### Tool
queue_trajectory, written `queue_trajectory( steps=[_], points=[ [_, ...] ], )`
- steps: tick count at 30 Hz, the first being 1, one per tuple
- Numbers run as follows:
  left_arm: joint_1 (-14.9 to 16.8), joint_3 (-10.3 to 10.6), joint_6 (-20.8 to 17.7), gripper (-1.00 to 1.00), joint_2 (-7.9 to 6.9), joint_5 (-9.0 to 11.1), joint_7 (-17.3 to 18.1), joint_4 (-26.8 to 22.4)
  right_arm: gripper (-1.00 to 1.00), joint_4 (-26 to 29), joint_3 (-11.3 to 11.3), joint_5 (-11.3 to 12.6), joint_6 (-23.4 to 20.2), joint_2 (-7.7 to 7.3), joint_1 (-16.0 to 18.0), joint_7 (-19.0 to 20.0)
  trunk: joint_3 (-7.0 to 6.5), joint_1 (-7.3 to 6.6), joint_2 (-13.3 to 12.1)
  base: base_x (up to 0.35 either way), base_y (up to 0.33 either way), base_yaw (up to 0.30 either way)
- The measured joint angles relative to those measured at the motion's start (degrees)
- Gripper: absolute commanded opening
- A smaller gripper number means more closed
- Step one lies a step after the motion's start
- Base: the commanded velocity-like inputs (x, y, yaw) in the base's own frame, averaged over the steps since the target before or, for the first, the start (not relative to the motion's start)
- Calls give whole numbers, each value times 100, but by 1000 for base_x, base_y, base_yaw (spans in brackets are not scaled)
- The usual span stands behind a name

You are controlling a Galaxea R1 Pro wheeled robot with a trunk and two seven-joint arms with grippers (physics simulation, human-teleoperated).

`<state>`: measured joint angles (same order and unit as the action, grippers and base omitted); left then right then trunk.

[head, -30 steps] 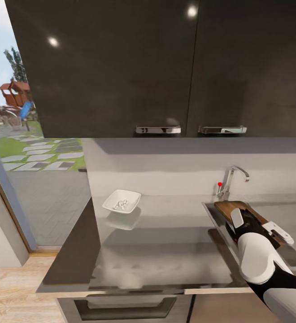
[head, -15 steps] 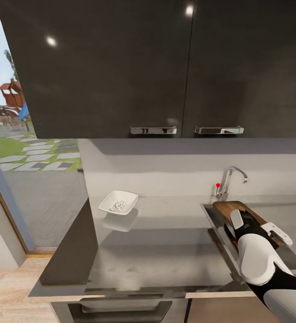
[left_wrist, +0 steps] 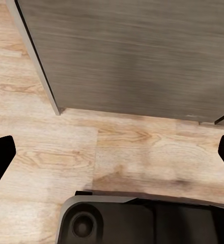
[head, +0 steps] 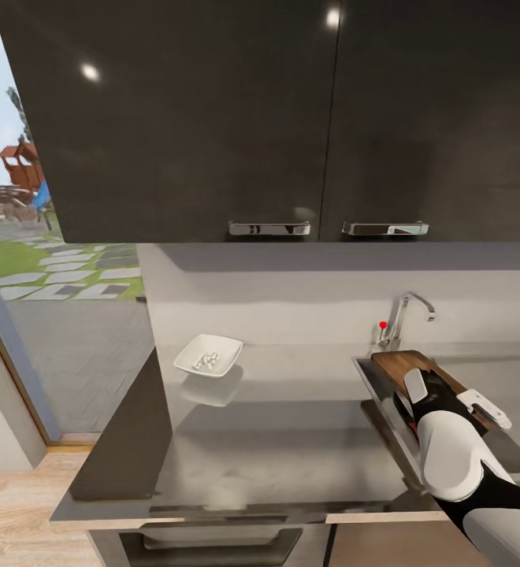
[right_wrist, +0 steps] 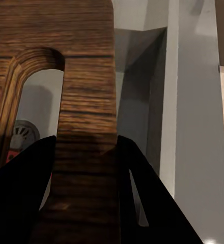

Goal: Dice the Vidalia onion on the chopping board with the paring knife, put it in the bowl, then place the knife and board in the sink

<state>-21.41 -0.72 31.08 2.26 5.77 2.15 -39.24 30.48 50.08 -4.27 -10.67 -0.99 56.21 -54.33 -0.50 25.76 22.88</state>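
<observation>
1. The right claw [head: 414,387] is seen in the head view over the sink [head: 378,386], at the right end of the table [head: 291,441].
2. In the right wrist view the right claw [right_wrist: 86,168] is closed on the chopping board [right_wrist: 66,46], with one dark finger on each side of the strip of wood beside the slot-shaped handle hole.
3. The chopping board [head: 398,364] is held tilted above the basin, its far end near the chrome tap [head: 406,315] with the red dot.
4. Through the handle hole the round drain [right_wrist: 21,134] of the sink is seen below the board, and a small patch of red is seen beside it; what it belongs to cannot be told.
5. The bowl [head: 207,355] stands on the table to the left of the sink, well apart from it, with small white pieces of diced onion [head: 207,361] inside.
6. The left claw [left_wrist: 112,152] is seen in the left wrist view with its two dark fingertips wide apart and nothing between them, above a wooden floor [left_wrist: 142,152] and beside a grey cabinet front [left_wrist: 132,51].
7. Dark wall cabinets [head: 291,118] with chrome handles hang above the table.
</observation>
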Motion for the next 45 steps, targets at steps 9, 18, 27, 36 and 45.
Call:
queue_trajectory(
  steps=[9, 18, 27, 36, 45],
  points=[
    [0, 0, -1, 100, 0, -1, 0, 0, -100, 0, 0, -1, 12, 0, -1, -1, 65, 0, -1, 0, 0, 0],
    [-2, 0, 9, 100, 0, -3, 0, -6, -100, -8, -8, 1, 156, 0, -4, 2, 139, -2, -7, 32, -20, 0],
    [-2, 0, 8, 100, 0, -3, 0, 2, -100, -10, 2, 5, 158, 0, -12, 2, 218, -3, -10, 178, -129, 0],
    [-3, 0, 6, 100, 0, -2, 0, 2, -100, -10, -3, 0, 158, 0, -21, 3, 300, -2, -10, 22, -14, 0],
    [-2, 0, 7, 100, 0, 1, 0, 4, -100, -14, 10, 25, 155, 0, -131, -1, 383, -1, -11, 0, 0, 0]
  ],
)
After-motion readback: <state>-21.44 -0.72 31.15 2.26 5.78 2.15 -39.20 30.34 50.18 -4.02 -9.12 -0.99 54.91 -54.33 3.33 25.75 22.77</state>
